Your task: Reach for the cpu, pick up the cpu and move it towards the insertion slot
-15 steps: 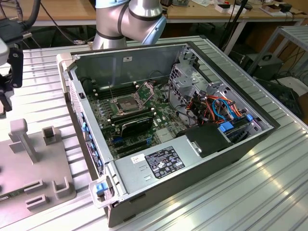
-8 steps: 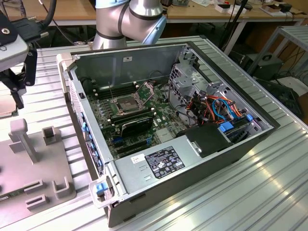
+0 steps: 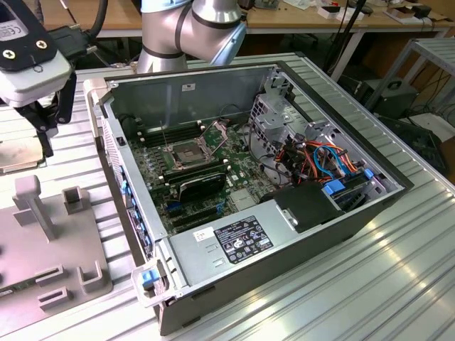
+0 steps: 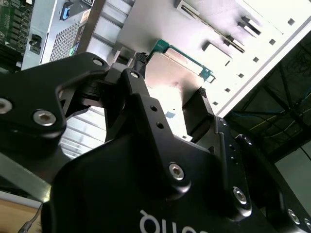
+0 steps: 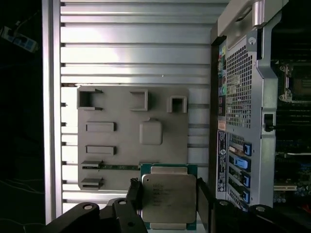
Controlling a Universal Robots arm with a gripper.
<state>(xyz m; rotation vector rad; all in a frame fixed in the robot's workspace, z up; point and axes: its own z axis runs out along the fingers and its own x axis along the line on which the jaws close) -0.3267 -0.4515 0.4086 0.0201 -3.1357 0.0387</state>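
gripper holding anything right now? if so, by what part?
Yes. The gripper is shut on the cpu, one finger on each of two opposite side edges, above the grey fixture plate.

Black hand hanging over the cpu, its two fingers standing at opposite edges of the chip.

One finger is sitting at one edge of the pale, green-rimmed cpu while the other is standing at the opposite edge; they are pressing on it. A grey fixture plate with raised holders is lying beyond, and a perforated computer case is showing at the corner.
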